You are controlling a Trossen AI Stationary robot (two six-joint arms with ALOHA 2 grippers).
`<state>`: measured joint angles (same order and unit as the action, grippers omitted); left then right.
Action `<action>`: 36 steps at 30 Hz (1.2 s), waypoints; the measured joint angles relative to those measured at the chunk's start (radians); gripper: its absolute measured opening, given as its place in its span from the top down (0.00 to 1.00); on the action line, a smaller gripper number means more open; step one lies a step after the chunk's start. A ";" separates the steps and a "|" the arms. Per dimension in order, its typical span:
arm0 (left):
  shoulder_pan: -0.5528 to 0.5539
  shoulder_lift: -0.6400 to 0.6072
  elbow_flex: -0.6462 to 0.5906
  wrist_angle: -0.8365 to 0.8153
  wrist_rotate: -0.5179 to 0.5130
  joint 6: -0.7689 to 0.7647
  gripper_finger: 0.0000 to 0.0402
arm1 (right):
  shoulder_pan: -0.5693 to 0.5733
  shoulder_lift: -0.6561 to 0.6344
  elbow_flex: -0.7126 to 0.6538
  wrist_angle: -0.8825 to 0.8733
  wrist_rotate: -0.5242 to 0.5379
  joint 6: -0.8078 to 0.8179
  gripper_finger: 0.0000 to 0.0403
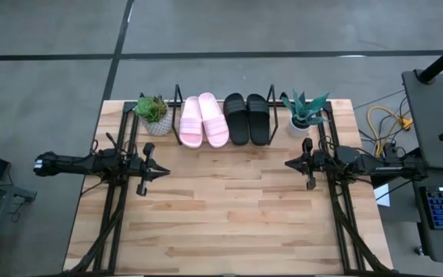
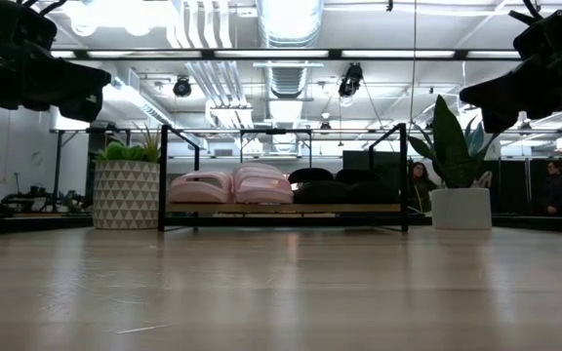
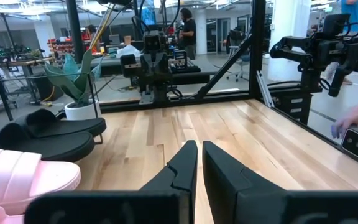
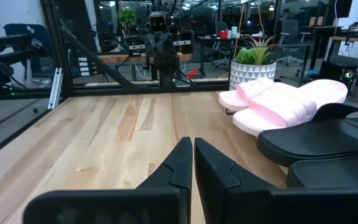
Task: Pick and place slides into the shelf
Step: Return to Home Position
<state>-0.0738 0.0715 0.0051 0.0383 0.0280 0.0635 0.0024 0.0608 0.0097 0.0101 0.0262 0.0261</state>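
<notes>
1. We are logging all four slides on the shelf (image 2: pixel 404 175), upper centre of the high view. The pink slides (image 1: pixel 204 121) are lying on the left and the black slides (image 1: pixel 248 119) on the right, the two pairs just beside each other.
2. The shelf is sitting at the far edge of the bench (image 1: pixel 229 223), between the left potted plant (image 1: pixel 154 113) and the right potted plant (image 1: pixel 304 111).
3. The left gripper (image 1: pixel 164 172) is hanging over the bench at middle left of the high view, well apart from the shelf. Its fingers are drawn together to a thin slit and are holding nothing.
4. The right gripper (image 1: pixel 289 162) is hanging at middle right, facing the left one. Its fingers are likewise drawn together and empty.
5. We are judging the placing work finished, since no slide is lying loose on the bench. The step in hand looks like the return to the rest pose.
6. The next move is calling for no grasp. Each arm needs only to draw back toward its own side, keeping clear of the shelf's end frames and the plants. We are rating the risk as low.
</notes>
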 joint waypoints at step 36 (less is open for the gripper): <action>0.000 0.000 0.000 0.000 0.004 0.000 0.97 | 0.000 0.000 0.000 0.000 0.000 0.000 0.98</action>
<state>-0.0738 0.0715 0.0051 0.0387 0.0321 0.0631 0.0022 0.0608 0.0097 0.0101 0.0257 0.0261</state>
